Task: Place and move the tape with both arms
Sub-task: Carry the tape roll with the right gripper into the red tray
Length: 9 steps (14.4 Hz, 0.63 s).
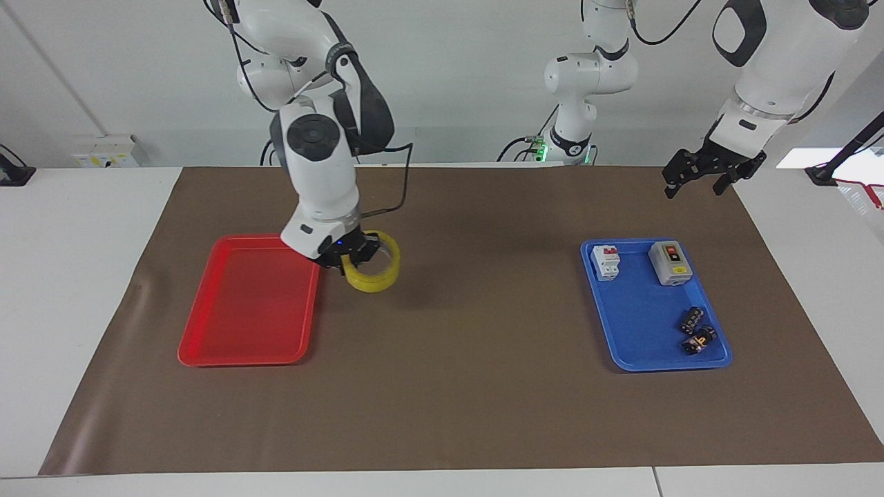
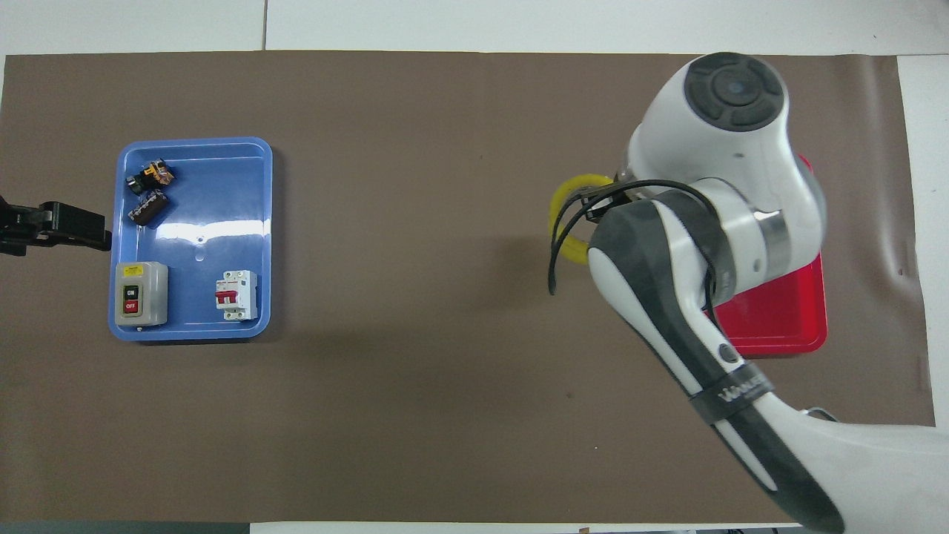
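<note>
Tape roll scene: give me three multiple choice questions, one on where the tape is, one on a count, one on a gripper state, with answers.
1. Where is the tape?
A. lying in the blue tray
B. held up beside the red tray
C. flat on the mat near the left arm

2. How many items lie in the blue tray?
A. two
B. six
C. four

3. What is the right gripper doing?
A. shut on the tape's wall
B. open over the blue tray
C. resting empty in the red tray

Answers: 1 B, the roll hangs tilted at the red tray's edge. 2 C, two switch units and two small black parts. 3 A, its fingers pinch the ring.
</note>
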Each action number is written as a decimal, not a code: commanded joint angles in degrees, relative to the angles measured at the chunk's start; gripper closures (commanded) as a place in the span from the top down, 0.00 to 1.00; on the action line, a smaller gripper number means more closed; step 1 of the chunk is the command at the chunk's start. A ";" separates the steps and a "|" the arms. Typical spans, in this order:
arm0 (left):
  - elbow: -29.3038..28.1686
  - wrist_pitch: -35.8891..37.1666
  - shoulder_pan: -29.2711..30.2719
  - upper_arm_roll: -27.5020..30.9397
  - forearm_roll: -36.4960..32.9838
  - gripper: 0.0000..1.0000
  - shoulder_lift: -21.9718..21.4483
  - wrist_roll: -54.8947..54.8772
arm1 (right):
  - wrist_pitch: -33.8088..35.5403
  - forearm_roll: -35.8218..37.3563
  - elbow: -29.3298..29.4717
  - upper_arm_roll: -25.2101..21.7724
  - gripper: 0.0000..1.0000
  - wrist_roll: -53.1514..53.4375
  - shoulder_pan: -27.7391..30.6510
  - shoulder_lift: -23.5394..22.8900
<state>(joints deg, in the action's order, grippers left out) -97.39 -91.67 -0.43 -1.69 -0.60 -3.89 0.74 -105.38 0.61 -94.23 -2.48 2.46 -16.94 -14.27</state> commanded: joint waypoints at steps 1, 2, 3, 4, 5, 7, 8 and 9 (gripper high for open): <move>0.09 2.37 0.43 0.28 1.12 1.00 -1.29 -0.48 | -0.96 0.09 -2.96 0.72 0.00 -10.69 7.16 0.91; 0.01 2.72 0.43 0.28 1.12 1.00 -1.64 -0.48 | -2.62 0.09 -4.28 0.72 0.00 -14.29 9.10 1.44; -0.08 2.98 0.43 0.28 1.04 1.00 -1.82 -0.48 | -5.51 0.18 -7.17 0.72 0.00 -17.46 10.68 2.05; 0.01 2.90 0.43 0.28 0.95 1.00 -1.82 -0.48 | -9.71 0.18 -10.68 0.64 0.00 -20.97 12.70 3.10; 0.01 2.90 0.43 0.28 0.86 1.00 -1.82 -0.48 | -14.11 0.18 -14.54 0.64 0.00 -24.40 14.29 4.07; -0.08 2.81 0.43 0.28 0.86 1.00 -1.82 -0.56 | -19.23 0.18 -19.83 0.64 0.00 -28.29 16.40 5.48; -0.08 2.72 0.43 0.19 0.86 1.00 -1.82 -0.65 | -20.99 0.44 -22.03 0.64 0.00 -30.65 17.72 6.18; -0.08 2.55 0.43 0.19 0.86 1.00 -1.82 -0.65 | -22.49 0.62 -23.62 0.64 0.00 -32.77 18.25 6.62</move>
<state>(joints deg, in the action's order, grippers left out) -97.39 -89.97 -0.38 -1.51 -0.60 -4.98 0.74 -124.86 0.76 -112.01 -2.71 -26.54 -0.43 -12.05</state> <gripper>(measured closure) 0.000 0.789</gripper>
